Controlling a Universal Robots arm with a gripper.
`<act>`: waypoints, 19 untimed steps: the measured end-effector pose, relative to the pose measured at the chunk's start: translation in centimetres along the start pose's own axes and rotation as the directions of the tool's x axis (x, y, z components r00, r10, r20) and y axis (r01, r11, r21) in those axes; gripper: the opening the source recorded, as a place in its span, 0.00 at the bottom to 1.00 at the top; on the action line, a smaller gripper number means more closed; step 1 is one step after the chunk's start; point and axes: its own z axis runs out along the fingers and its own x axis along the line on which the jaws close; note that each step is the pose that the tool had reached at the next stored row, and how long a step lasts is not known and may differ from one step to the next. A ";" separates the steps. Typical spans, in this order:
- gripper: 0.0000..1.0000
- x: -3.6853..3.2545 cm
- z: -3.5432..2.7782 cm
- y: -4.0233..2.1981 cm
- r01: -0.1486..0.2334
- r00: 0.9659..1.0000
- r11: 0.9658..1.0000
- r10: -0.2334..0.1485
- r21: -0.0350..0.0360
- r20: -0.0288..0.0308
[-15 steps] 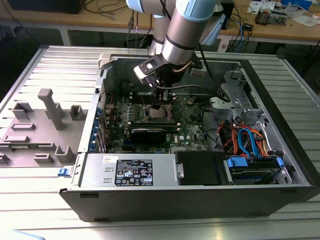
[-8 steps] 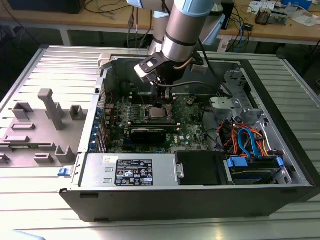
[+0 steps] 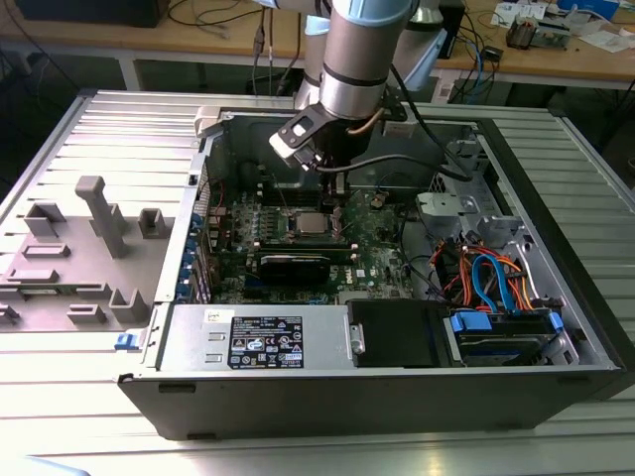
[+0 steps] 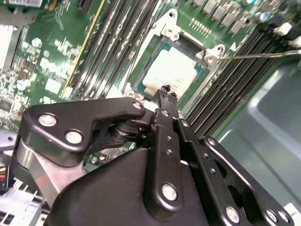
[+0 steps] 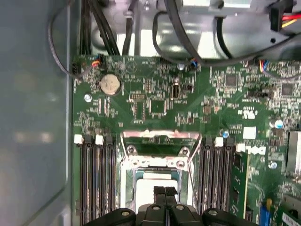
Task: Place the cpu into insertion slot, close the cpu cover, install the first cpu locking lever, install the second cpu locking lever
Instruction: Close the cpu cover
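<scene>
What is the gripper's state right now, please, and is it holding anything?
Gripper: shut, with nothing visible between its tips, poised over the cpu; whether it touches the cpu cannot be told.

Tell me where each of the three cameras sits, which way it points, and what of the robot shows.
Exterior view: off the arm, above, looking down into the open computer case; the arm and end effector show.
First wrist view: on the wrist, facing down onto the motherboard; the end effector shows.
Second wrist view: on the wrist, angled across the motherboard past the end effector.
Shared: both wrist views show the shut end effector over the cpu.
</scene>
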 end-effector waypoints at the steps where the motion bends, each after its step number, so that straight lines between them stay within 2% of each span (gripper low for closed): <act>1: 0.11 0.00 0.00 -0.02 0.001 1.000 1.000 -0.001 -0.005 0.000; 2: 0.11 0.00 0.00 -0.03 0.001 1.000 1.000 -0.001 -0.007 0.000; 10: 0.11 -0.01 -0.81 -0.09 0.001 1.000 1.000 -0.001 -0.008 0.000; 12: 0.11 -0.01 -0.85 -0.09 0.001 1.000 1.000 -0.001 -0.008 0.000; 16: 0.11 -0.01 -0.85 -0.09 0.001 1.000 0.999 -0.001 -0.044 0.001; 19: 0.11 -0.02 -1.12 -0.11 0.001 1.000 0.999 -0.001 -0.044 0.001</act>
